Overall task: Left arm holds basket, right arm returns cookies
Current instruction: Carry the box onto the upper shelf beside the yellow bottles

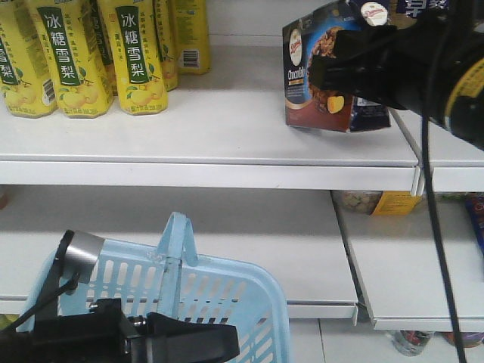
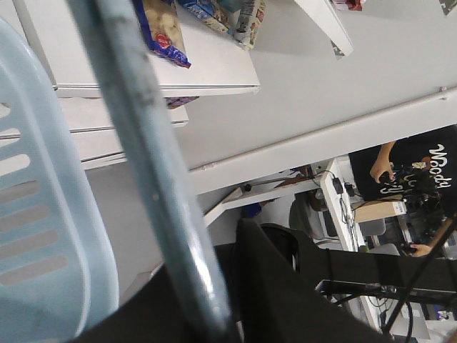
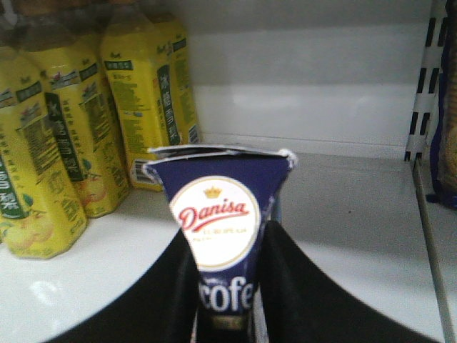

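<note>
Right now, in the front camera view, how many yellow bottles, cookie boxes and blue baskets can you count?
Yellow bottles: 6, some only partly in view
Cookie box: 1
Blue basket: 1
Total: 8

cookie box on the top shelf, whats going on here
The right claw is shut on the cookie box and holds it tilted over the right end of the top shelf, apart from the yellow bottles on the left. Whether the box touches the shelf cannot be told. Lower down, the left claw grips the handle of the blue basket. The box is not yet released.
</note>
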Motion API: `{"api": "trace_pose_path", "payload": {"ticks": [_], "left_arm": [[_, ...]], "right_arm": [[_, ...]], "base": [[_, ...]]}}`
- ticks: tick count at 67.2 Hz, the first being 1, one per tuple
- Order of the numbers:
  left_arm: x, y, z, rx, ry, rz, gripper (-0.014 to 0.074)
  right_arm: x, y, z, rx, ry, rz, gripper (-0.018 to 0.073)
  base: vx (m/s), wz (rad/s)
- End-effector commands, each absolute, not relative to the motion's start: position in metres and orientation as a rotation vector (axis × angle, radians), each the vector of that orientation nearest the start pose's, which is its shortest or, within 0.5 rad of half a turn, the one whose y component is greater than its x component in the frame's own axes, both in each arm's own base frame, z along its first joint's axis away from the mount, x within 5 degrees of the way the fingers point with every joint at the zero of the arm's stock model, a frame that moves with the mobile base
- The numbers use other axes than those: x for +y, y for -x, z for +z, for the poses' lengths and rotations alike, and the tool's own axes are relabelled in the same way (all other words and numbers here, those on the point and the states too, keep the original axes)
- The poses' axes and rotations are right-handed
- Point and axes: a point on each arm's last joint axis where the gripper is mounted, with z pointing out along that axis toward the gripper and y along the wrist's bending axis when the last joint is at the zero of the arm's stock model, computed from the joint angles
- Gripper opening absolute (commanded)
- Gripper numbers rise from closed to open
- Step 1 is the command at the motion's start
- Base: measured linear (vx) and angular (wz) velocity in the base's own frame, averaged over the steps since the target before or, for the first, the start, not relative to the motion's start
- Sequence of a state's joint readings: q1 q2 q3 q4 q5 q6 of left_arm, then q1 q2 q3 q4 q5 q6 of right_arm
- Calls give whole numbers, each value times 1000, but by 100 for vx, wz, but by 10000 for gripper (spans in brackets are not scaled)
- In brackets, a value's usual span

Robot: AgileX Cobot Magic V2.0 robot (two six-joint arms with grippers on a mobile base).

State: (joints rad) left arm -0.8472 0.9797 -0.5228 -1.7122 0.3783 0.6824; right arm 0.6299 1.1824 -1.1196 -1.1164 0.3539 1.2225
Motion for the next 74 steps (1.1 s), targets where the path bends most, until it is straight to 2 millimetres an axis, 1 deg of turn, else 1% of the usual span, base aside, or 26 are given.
{"api": "trace_pose_path", "payload": {"ticks": [1, 11, 19, 26, 32, 36, 41, 52, 57, 61, 64, 74], "left_arm": [[-172, -103, 302, 2153, -76, -1651, -6], [-172, -103, 302, 2153, -76, -1651, -6], [-172, -103, 302, 2153, -76, -1651, -6], [-172, -103, 302, 2153, -76, -1651, -6], [-172, -103, 302, 2153, -76, -1651, -6], [-172, -103, 302, 2153, -76, -1651, -6], [-172, -103, 302, 2153, -76, -1651, -6], [-172, -103, 302, 2153, -76, -1651, -6], [-172, -103, 302, 2153, -76, -1651, -6], [-172, -103, 302, 2153, -76, -1651, -6], [-172, -103, 302, 2153, -76, -1651, -6], [-172, -103, 302, 2153, -76, -1651, -6]], "right_arm": [[138, -243, 430, 1604, 174, 287, 182], [150, -268, 415, 1603, 137, 236, 186], [157, -286, 401, 1622, 70, 212, 192], [162, -296, 392, 1638, 43, 198, 204], [166, -300, 386, 1652, 49, 196, 230], [166, -301, 385, 1654, 51, 195, 262], [166, -301, 385, 1654, 55, 196, 329], [166, -299, 388, 1640, 71, 192, 533], [166, -296, 391, 1637, 75, 208, 599], [167, -293, 393, 1635, 95, 237, 631], [167, -289, 398, 1627, 107, 266, 638], [161, -273, 415, 1600, 123, 341, 631]], "base": [[0, 0], [0, 0], [0, 0], [0, 0], [0, 0], [0, 0], [0, 0], [0, 0], [0, 0], [0, 0], [0, 0], [0, 0]]}}
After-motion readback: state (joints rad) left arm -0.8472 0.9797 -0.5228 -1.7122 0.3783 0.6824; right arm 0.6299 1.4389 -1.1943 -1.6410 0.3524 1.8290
